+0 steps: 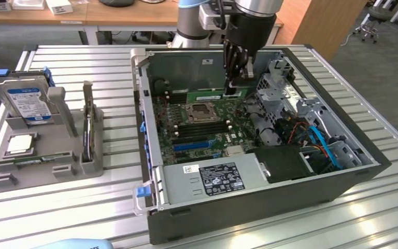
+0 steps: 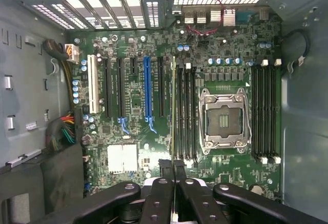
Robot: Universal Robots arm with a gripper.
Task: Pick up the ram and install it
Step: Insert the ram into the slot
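Tool [image 1: 234, 87] is down inside the open case [image 1: 254, 218], jaws narrow and pinched on the ram [image 1: 204, 95]. From the wrist I see the ram edge-on over the slots just beside the CPU socket [image 2: 224, 121]. I cannot tell if it is seated. The hard drive [image 1: 27, 101] stands on the worktop [image 1: 81, 207], well apart.

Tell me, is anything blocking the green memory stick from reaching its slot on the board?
Nothing visible does. The claw holds the ram edge-on right at the empty black slots beside the processor socket; no cable or part lies between them.
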